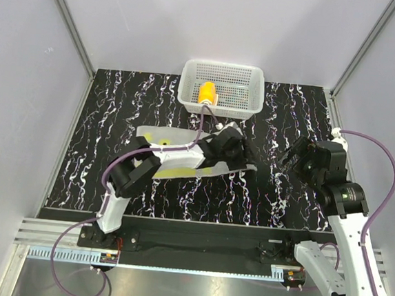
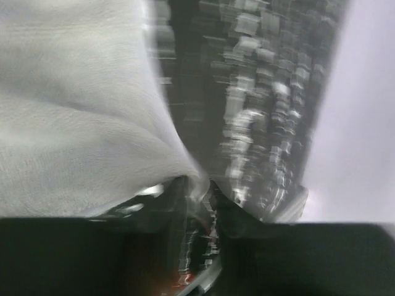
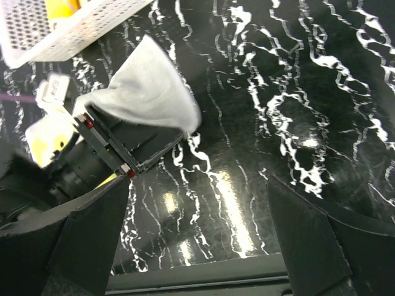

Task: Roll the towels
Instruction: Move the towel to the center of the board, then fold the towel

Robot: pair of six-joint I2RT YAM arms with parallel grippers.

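Observation:
The light grey towel with yellow-green blotches point(image 1: 182, 167) lies spread on the black marbled table under my left arm. My left gripper point(image 1: 234, 143) is shut on its right edge; in the blurred left wrist view the cloth point(image 2: 74, 105) runs down into the pinched fingertips of the gripper point(image 2: 199, 185). The right wrist view shows that held corner point(image 3: 148, 92) lifted off the table. The orange towel point(image 1: 207, 93) lies rolled in the white basket point(image 1: 251, 90). My right gripper point(image 1: 286, 161) is open and empty just right of the left gripper; it also shows in the right wrist view point(image 3: 197, 246).
The white perforated basket point(image 3: 86, 24) stands at the back middle of the table. Light walls and aluminium posts enclose the table at the back and sides. Purple cables run along both arms. Bare table point(image 3: 296, 111) lies in front of the right gripper.

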